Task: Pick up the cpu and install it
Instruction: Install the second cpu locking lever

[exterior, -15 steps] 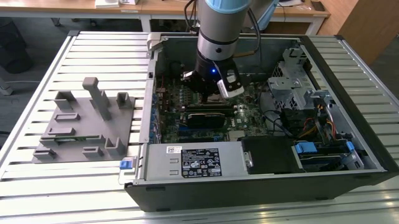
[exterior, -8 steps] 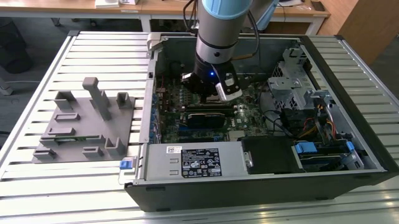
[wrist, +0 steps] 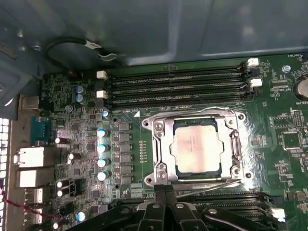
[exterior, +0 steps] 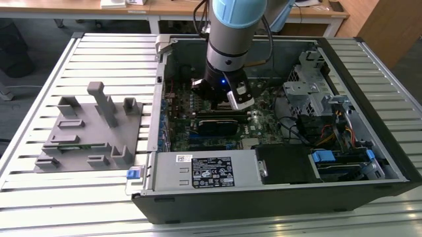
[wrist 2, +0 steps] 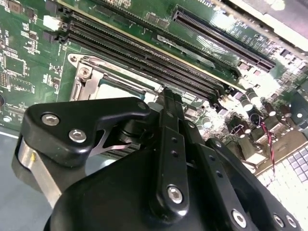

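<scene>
A slatted metal table (exterior: 39,207) fills the exterior view from edge to edge, with wooden desks (exterior: 165,7) across the top of the frame and a brown cabinet (exterior: 389,24) in the upper right corner. On the table's left half rests a grey fixture plate (exterior: 92,133) with upright posts and slots. At centre and right lies an open computer case (exterior: 277,207), its motherboard (exterior: 181,108) facing up. A silver power supply (exterior: 204,170) with a label sits in the case's lower part, a metal drive cage (exterior: 310,84) at its upper right, and orange and yellow cables (exterior: 343,131) at mid-right.

The arm (exterior: 237,24) descends from top centre into the case, and its gripper (exterior: 228,102) hangs just above the board. In the first wrist view the cpu (wrist: 198,147) lies flat in the socket frame (wrist: 161,154) at centre frame, silver top upward, with rows of black memory slots (wrist: 175,86) above it and capacitors (wrist: 102,147) to its left. The gripper (wrist: 165,192), at bottom centre there, has its fingers pressed together with nothing between them, close beside the socket's lower edge and apart from the chip. In the second wrist view the gripper's black linkages (wrist 2: 168,159) hide much of the socket.
</scene>
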`<state>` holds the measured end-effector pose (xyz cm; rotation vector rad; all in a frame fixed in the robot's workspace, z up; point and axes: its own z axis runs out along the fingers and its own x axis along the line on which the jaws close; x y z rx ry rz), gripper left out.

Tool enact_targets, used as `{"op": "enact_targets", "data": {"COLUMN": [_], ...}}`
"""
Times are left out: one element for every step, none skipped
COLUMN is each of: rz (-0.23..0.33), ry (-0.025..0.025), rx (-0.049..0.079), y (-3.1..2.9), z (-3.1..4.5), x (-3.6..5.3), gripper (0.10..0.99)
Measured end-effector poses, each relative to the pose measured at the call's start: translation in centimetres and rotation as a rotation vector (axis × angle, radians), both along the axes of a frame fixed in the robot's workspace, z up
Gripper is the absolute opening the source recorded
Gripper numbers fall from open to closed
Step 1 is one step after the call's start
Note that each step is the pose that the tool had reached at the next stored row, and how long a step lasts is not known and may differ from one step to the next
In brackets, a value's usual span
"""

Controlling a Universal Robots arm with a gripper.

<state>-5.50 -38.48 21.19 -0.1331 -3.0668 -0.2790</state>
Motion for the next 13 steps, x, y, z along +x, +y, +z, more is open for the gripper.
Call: {"op": "enact_targets", "data": {"rz": [0.000, 0.000, 0.000, 0.000, 0.000, 0.000, 0.000, 0.000, 0.000, 0.000, 0.000, 0.000, 0.000], "ry": [0.0000, -0.0001, -0.0003, -0.0001, -0.0002, -0.0002, -0.0001, 0.0000, -0.0001, -0.0002, -0.0002, -0.0001, -0.0002], "rx": [0.004, 0.008, 0.012, 0.013, 0.016, 0.018, 0.021, 0.025, 0.030, 0.036, 0.041, 0.046, 0.050], "y": [-0.03, -0.10, -0.24, -0.42, -0.61, -0.79, -0.92, -1.03, -1.17, -1.29, -1.40, -1.47, -1.50], "z": [-0.05, -0.08, -0.09, -0.10, -0.11, -0.12, -0.12, -0.13, -0.14, -0.14, -0.15, -0.15, -0.17], "x": [0.00, 0.00, -0.01, -0.02, -0.03, -0.03, -0.05, -0.07, -0.11, -0.16, -0.19, -0.23, -0.27], "gripper": [0.106, 0.106, 0.106, 0.106, 0.106, 0.106, 0.106, 0.106, 0.106, 0.106, 0.106, 0.106, 0.106]}}
